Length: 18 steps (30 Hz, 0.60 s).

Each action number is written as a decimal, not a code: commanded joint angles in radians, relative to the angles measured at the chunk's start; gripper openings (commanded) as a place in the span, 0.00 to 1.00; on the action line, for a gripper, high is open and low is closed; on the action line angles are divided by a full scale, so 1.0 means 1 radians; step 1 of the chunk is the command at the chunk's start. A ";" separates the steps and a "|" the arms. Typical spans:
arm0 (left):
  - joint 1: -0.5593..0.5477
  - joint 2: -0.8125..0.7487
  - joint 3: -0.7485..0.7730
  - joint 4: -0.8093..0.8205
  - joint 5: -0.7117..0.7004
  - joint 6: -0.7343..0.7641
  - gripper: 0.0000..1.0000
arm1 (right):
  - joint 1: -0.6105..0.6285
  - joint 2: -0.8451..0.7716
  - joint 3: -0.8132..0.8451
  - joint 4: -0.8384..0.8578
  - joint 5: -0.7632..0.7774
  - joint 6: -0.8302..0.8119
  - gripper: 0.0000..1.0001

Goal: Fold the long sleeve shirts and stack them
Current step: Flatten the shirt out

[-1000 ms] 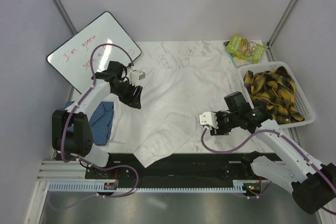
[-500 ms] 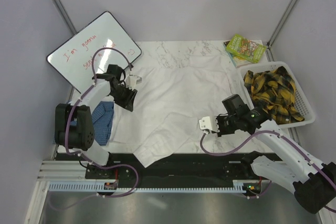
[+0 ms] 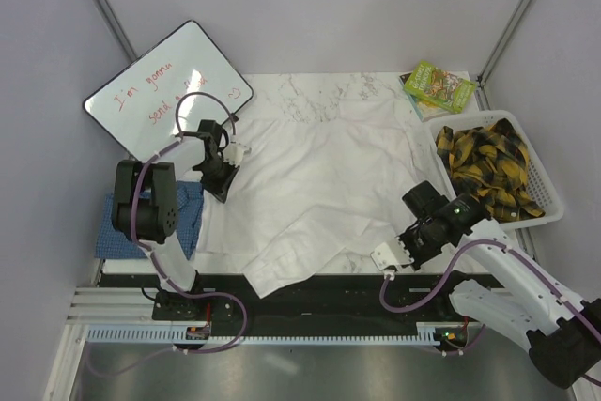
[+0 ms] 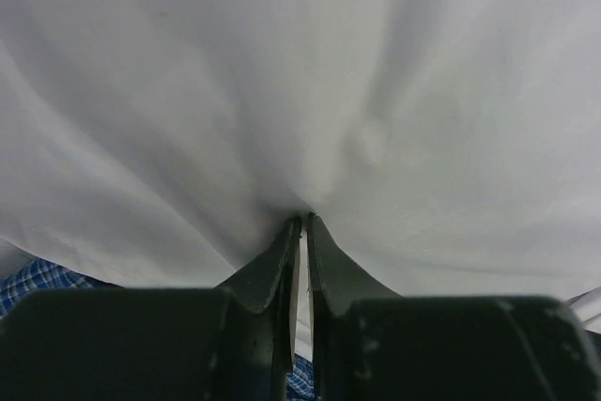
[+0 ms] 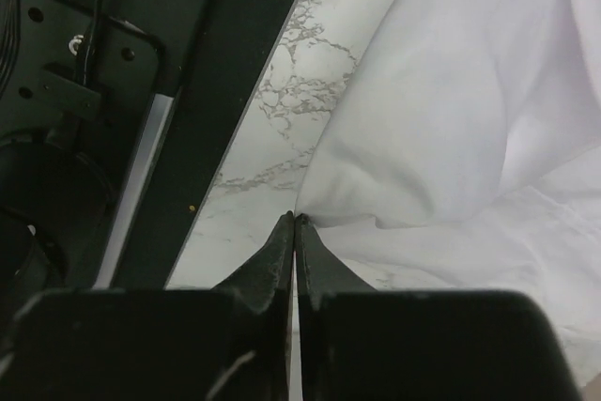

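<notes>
White shirt [image 3: 319, 171] lies spread across table [image 3: 310, 91] centre. Left gripper [image 4: 302, 220] is pinched tight on its left edge. Right gripper [image 5: 295, 218] is clamped on its near-right hem. Blue checked shirt [image 3: 183, 218] lies at left, partly under it.

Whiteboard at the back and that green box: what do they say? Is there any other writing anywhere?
Whiteboard, red handwriting, first line: "I'm gonna"
Whiteboard, second line: "send a", with the rest lost in glare.
Green box: the print is too small to read.
No other writing shows in any view.
</notes>
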 commanded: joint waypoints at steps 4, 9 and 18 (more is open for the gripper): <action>0.013 0.035 0.065 0.030 0.014 0.007 0.19 | 0.002 -0.026 0.147 -0.090 0.017 0.020 0.50; 0.013 -0.091 0.086 -0.017 0.177 0.024 0.45 | -0.024 0.001 0.269 -0.010 -0.026 0.227 0.66; -0.036 -0.189 0.099 -0.028 0.232 0.064 0.49 | -0.188 0.475 0.470 0.295 -0.061 0.666 0.59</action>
